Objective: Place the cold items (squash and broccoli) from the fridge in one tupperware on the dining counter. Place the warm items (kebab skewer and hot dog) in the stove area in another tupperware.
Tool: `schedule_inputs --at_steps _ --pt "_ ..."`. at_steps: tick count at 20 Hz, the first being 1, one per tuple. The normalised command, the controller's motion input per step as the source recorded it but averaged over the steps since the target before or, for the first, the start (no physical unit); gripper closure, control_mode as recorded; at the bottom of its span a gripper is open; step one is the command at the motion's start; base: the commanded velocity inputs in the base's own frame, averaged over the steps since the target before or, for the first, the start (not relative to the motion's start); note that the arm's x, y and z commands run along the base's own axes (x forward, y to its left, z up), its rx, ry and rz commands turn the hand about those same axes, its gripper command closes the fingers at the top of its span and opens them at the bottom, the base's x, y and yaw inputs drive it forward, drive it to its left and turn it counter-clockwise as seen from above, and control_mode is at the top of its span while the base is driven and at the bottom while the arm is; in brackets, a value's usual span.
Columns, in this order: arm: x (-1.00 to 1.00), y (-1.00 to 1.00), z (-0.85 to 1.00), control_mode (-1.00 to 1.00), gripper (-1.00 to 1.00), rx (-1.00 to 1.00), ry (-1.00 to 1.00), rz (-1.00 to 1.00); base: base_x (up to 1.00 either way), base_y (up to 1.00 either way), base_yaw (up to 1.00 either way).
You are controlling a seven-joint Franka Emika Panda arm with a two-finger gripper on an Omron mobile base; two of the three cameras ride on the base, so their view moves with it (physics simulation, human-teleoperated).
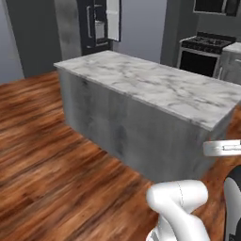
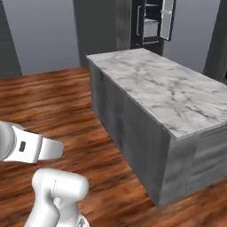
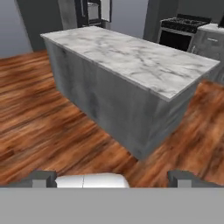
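Basically transit phase: gripper wide open, empty, facing the marble island. Squash and broccoli presumably in the open fridge beyond; next, drive round to it.

island counter: one showing | fridge: one standing with door open | stove: one showing | gripper: one

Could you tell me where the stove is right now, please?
The stove stands at the far right of the left base view, beyond the marble island and right of the open fridge.
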Motion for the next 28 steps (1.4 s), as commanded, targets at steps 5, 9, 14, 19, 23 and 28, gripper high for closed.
schedule_inputs --at_steps 5,9,14,19,23,28 --pt "0.0 0.0 0.0 1.0 -1.0 0.0 0.0 0.0 1.0 0.0 0.47" --pt "0.0 0.0 0.0 1.0 -1.0 0.0 0.0 0.0 1.0 0.0 0.41" --pt "0.0 0.0 0.0 1.0 -1.0 0.0 0.0 0.0 1.0 0.09 0.24" --pt "0.0 0.0 0.0 1.0 -1.0 0.0 0.0 0.0 1.0 0.31 0.06" --pt "0.0 0.0 0.0 1.0 -1.0 0.0 0.0 0.0 1.0 0.37 0.0" --pt "0.0 0.0 0.0 1.0 -1.0 0.0 0.0 0.0 1.0 0.6 -0.06"
